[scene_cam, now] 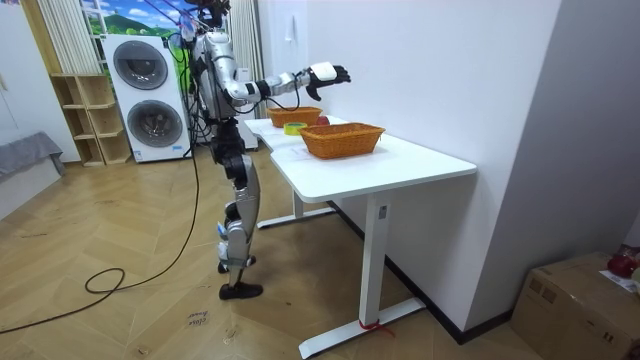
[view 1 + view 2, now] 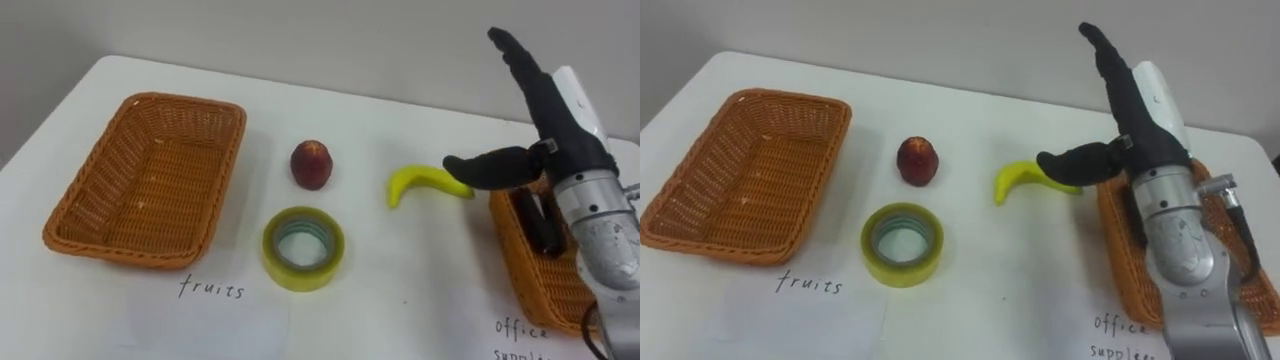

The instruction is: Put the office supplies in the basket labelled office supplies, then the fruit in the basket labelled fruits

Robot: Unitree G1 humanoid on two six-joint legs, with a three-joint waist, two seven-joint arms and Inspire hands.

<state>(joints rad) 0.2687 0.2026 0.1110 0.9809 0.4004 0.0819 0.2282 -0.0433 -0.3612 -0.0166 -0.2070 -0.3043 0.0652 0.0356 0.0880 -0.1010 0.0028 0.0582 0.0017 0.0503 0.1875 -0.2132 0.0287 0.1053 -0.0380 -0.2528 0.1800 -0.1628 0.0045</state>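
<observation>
Left eye view: right hand point(image 2: 560, 135) hovers, fingers spread, empty, beside banana point(image 2: 425, 179); it should drop lower and grip the banana's middle.

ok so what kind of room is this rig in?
Looks like a home-style room, probably a laundry corner: stacked washing machines, an open shelf unit beside them, wood floor, and a white table against the wall.

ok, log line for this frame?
right robot hand: open, raised over office basket | apple, banana, tape: on table, unsorted | office basket: dark item inside
</observation>
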